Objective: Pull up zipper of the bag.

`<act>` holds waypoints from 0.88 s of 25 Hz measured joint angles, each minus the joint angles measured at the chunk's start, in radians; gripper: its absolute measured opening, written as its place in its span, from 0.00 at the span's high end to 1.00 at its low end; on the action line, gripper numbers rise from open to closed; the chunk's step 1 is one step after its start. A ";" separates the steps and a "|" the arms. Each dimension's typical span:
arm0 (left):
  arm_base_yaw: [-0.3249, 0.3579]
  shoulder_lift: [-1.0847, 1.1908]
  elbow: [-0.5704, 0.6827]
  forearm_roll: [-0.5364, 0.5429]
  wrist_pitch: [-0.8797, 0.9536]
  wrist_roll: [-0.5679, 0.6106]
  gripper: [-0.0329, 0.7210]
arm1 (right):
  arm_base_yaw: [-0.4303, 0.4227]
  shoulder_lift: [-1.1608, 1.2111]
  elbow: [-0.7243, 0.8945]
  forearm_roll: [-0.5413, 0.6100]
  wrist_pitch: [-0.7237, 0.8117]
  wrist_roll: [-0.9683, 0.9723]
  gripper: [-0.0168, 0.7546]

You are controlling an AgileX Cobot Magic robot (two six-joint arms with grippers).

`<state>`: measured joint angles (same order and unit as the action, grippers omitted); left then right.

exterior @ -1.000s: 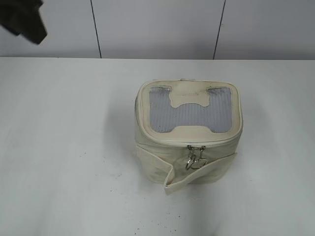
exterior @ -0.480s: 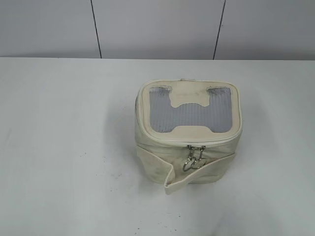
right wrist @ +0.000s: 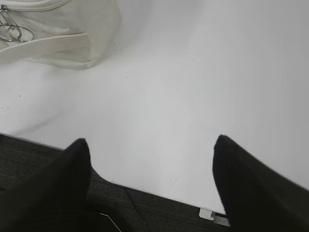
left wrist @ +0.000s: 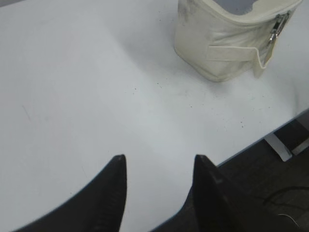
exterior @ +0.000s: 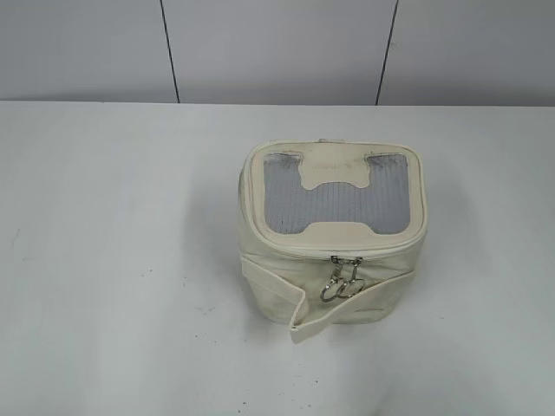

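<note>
1. Left gripper [left wrist: 157, 166]: dark fingers apart, nothing between, over white table [left wrist: 96, 96].
2. Cream bag [left wrist: 227, 43]: near the middle, on table.
3. Silver zipper pulls [left wrist: 276, 30]: hanging at bag's front.

A dark arm part seen at the exterior view's top left a second ago is gone; the ring pulls [exterior: 340, 284] have shifted slightly leftward.

- Bag [exterior: 334, 234]: boxy, cream fabric, upright on table; grey mesh lid facing up.
- Zipper [exterior: 364, 252]: cream line around lid rim; silver ring pulls hang at front.
</note>
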<state>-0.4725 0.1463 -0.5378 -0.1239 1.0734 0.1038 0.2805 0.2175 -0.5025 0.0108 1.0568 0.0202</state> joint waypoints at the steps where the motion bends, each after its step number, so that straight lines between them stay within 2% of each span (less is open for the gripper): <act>1: 0.000 -0.007 0.000 0.000 -0.002 0.000 0.49 | 0.000 0.000 0.000 -0.011 -0.001 -0.001 0.22; 9: 0.000 -0.012 0.002 0.000 -0.008 0.000 0.50 | 0.000 0.000 0.000 0.000 -0.001 -0.001 0.22; 22: 0.002 -0.012 0.002 0.000 -0.009 0.000 0.56 | -0.001 -0.001 0.000 0.000 -0.004 -0.001 0.22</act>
<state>-0.4706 0.1344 -0.5355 -0.1238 1.0647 0.1038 0.2793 0.2165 -0.5025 0.0108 1.0526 0.0191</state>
